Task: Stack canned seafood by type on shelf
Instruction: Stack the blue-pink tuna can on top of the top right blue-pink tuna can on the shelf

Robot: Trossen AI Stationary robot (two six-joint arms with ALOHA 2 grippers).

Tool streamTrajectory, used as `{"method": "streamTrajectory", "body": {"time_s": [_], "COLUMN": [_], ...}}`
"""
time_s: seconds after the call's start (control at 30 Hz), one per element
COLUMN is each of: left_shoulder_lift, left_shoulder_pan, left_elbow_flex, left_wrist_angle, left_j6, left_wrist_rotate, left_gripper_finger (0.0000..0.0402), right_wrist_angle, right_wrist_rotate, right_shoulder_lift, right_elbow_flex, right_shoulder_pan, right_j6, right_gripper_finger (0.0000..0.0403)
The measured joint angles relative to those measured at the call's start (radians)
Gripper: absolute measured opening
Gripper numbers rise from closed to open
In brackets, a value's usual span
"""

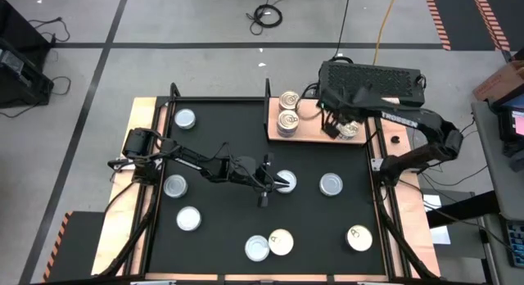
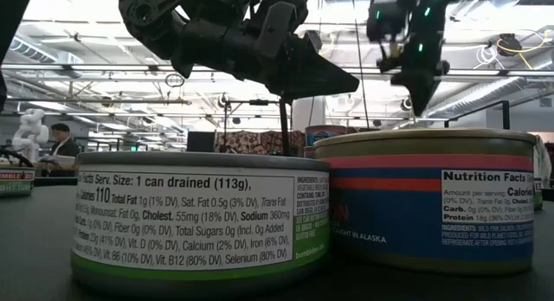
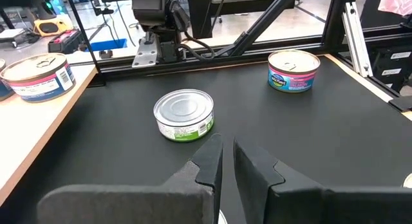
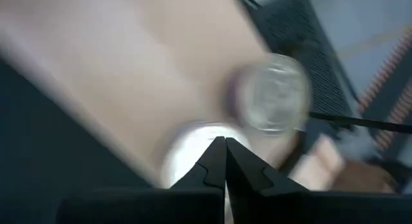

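Left pincer [image 1: 277, 183] nearly clenched, empty, over silver-lidded tin [image 1: 286, 181]; green labels on other tins seen by wrist and low views. Right pincer [image 4: 224, 161] clenched over shelf [image 1: 313, 125].

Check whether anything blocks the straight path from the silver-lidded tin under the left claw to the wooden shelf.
Nothing visible does. The tin lies at the left claw, and only bare black mat separates it from the shelf. The nearest loose tin sits off to the right, clear of that line.
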Motion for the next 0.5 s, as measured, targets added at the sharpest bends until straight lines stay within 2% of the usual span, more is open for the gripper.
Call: {"method": "streamTrajectory", "body": {"time_s": [0.23, 0.4, 0.5], "left_shoulder_lift": [0.0, 0.0, 0.0], "left_shoulder_pan": [0.0, 0.0, 0.0], "left_elbow_flex": [0.0, 0.0, 0.0], "left_wrist_angle": [0.0, -0.002, -0.002], "left_j6": [-0.001, -0.002, -0.002], "left_wrist_rotate": [0.0, 0.0, 0.0], "left_gripper_finger": [0.0042, 0.0042, 0.0042], "right_wrist_angle": [-0.016, 0.039, 0.128], "right_wrist_rotate": [-0.114, -0.151, -0.15], "right_shoulder_lift": [-0.079, -0.063, -0.028], "right_elbow_flex": [0.0, 0.0, 0.0], "right_shoulder_pan": [0.379, 0.667, 0.837], "right_j6": [0.241, 0.383, 0.386], "right_gripper_finger": [0.0, 0.0, 0.0]}}
